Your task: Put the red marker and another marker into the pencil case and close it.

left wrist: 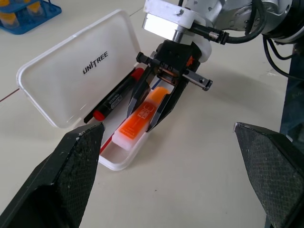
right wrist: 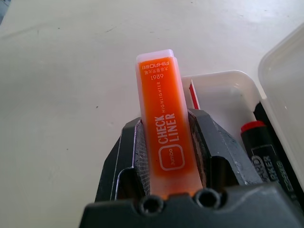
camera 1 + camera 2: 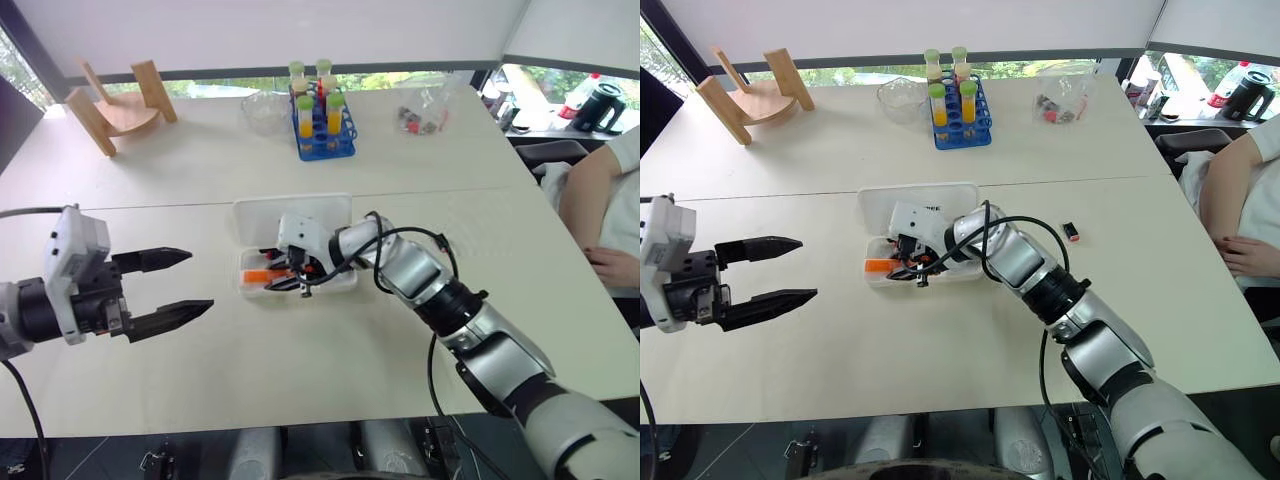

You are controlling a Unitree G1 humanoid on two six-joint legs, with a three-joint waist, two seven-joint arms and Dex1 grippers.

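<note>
The pencil case was seen lying open on the white worktop, with its lid laid back flat and its tray on the side nearer to the robot. The red marker was already placed inside the tray, along the hinge side, with its red cap towards the right end of the case. The orange marker was clamped between the two black fingers of the right gripper, which was reached across from the right and lowered over the tray. The marker was held by its sides, and its pale end was pointed out past the fingertips, over the left end of the tray; whether it was touching the tray floor could not be told. The left gripper was held above the worktop to the left of the case, well apart from it, and its fingers were spread wide with nothing between them. At the far edge of the worktop a blue rack of tubes, a clear bowl and a wooden stand were placed. A small black and red object was seen on the worktop to the right of the case.
</note>
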